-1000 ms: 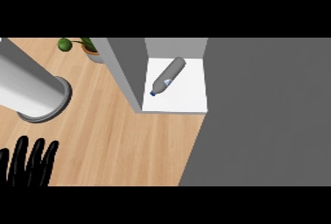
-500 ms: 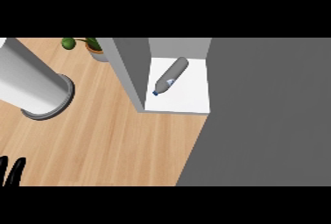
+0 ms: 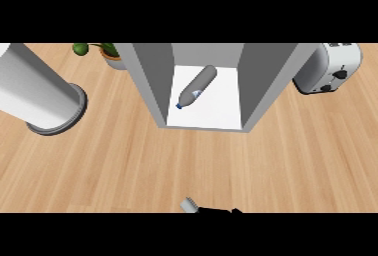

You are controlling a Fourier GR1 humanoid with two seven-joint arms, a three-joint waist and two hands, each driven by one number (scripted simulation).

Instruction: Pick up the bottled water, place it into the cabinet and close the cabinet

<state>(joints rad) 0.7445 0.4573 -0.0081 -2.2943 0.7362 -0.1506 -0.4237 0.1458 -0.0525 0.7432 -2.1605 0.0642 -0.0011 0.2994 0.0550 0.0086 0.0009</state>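
On the light wooden plank counter (image 3: pixel 221 165), centre rear: one grey, box-shaped cabinet (image 3: pixel 148 85) with upright grey side walls and a white floor, its interior open to view. Inside it, on the white floor: one clear plastic water bottle with a blue cap (image 3: pixel 198 86). It lies on its side at a slant, cap end pointing toward the front left and base toward the back. It sits nearer the left wall than the right, and no hand touches it. Just right of the cabinet, at the rear: one white rounded toaster with dark knobs (image 3: pixel 330 70), close against the cabinet's right wall. Left of the cabinet, at the rear edge: one small green-leaved plant in a pale pot (image 3: pixel 100 50), partly cut off by the view's top. Far left: one large white cylinder on a grey ring base (image 3: pixel 37 95), leaning out of view and well apart from the cabinet. At the lower edge, just right of centre: a sliver of black hand (image 3: pixel 218 210) with a small grey piece beside it. Which side it belongs to cannot be told, nor whether it is open or closed. It lies well apart from the bottle.
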